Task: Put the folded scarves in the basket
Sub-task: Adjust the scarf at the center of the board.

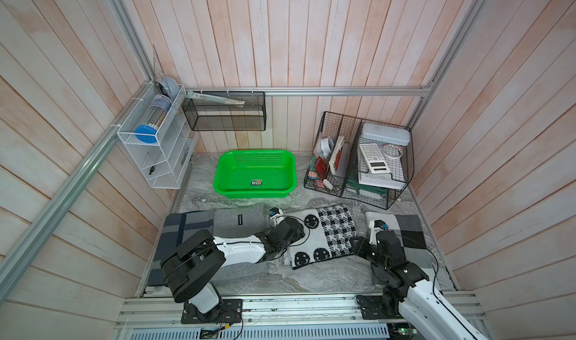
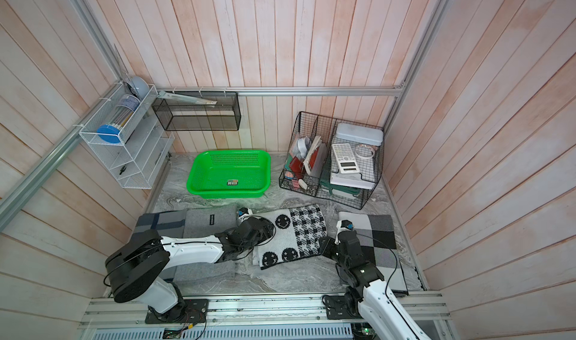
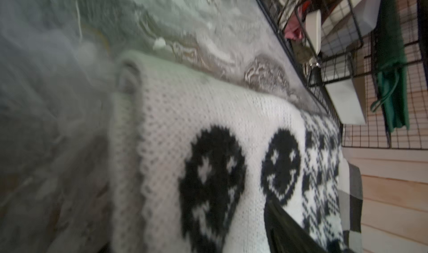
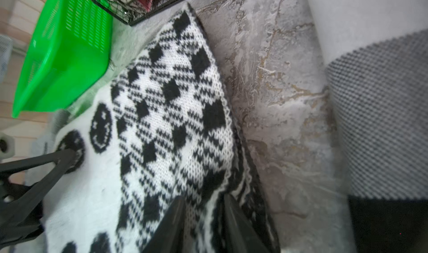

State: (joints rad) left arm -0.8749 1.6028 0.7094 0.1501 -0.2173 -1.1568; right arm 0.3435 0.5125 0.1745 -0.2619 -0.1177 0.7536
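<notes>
The task is at its start. The basket (image 1: 258, 159) sits at the far middle of the table (image 1: 327, 279) with only a small sticker (image 1: 257, 183) inside. The black-and-white scarf (image 1: 330, 229), knitted with smiley faces and a check pattern, lies folded flat on the table nearer than the basket, with a strip of bare table between them. It is between a plain grey scarf (image 1: 237, 226) on the left and a grey checked one (image 1: 405, 229) on the right. Nothing is lifted yet. By my reading, the grasp, the lift, the carry to the far side and the release into the basket are all left to do.

Both arms are down at the scarf, one at each side. The left gripper (image 1: 290, 229) is over the scarf's left part, on the smiley faces. The right wrist view shows one of its fingers (image 4: 67, 155) with its tip resting on a smiley. Its own wrist view shows only one finger low in the picture, so the fingers look spread wide, with nothing between them.

The right gripper (image 4: 203, 226) is at the scarf's near right edge. Its fingers (image 4: 171, 224) stand partly apart, astride the folded edge, with knit showing in the gap. Whether they actually pinch the cloth I cannot tell.
</notes>
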